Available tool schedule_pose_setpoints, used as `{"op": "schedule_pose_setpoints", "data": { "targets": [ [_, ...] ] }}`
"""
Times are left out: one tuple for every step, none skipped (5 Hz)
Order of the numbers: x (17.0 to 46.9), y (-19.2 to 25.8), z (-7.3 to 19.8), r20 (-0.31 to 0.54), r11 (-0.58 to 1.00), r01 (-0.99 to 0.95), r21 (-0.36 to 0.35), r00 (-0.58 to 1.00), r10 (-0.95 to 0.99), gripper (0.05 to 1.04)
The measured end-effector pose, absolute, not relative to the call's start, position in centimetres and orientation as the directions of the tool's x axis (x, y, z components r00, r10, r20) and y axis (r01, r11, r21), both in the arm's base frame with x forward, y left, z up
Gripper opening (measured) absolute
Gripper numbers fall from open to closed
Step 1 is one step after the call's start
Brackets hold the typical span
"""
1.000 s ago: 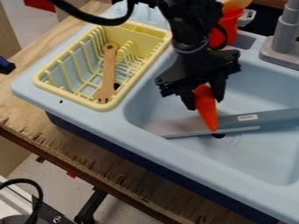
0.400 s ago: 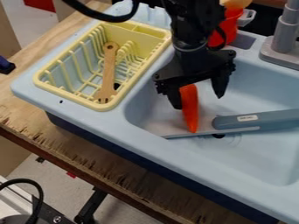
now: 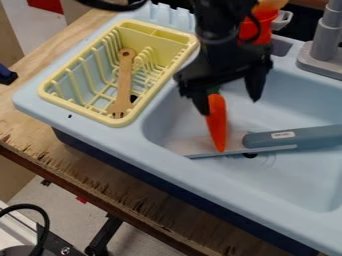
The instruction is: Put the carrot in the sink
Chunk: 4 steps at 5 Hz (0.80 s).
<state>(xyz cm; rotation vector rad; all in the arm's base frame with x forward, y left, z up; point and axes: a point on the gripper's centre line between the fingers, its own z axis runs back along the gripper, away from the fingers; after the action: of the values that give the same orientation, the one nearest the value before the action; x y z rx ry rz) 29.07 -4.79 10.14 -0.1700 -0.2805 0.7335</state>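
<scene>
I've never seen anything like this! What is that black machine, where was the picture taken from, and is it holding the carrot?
It's a robot arm, seen by a fixed camera looking down at a slant. The hand-like end is its pincer, now open, so it doesn't appear to grip the carrot beside one finger. Below is a pale blue toy sink with a grey-handled knife in it; the carrot's tip overlaps the blade. To the left, a yellow rack holds a wooden utensil.

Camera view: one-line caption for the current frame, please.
Open black gripper over the light-blue sink, where an orange carrot crosses the blade of a grey-handled knife.
</scene>
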Motion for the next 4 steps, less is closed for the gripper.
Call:
{"op": "schedule_pose_setpoints", "data": {
  "targets": [
    [28.6,-4.9,11.7,0.177,0.737,-0.624,-0.259,0.72,0.671,1.0],
    [28.0,-5.2,12.2,0.16,0.754,-0.611,-0.241,0.741,0.652,1.0],
    [27.8,-5.7,12.6,0.154,0.785,-0.579,-0.221,0.774,0.614,1.0],
    [28.6,-6.0,12.8,0.144,0.828,-0.531,-0.177,0.819,0.556,1.0]
  ]
}}
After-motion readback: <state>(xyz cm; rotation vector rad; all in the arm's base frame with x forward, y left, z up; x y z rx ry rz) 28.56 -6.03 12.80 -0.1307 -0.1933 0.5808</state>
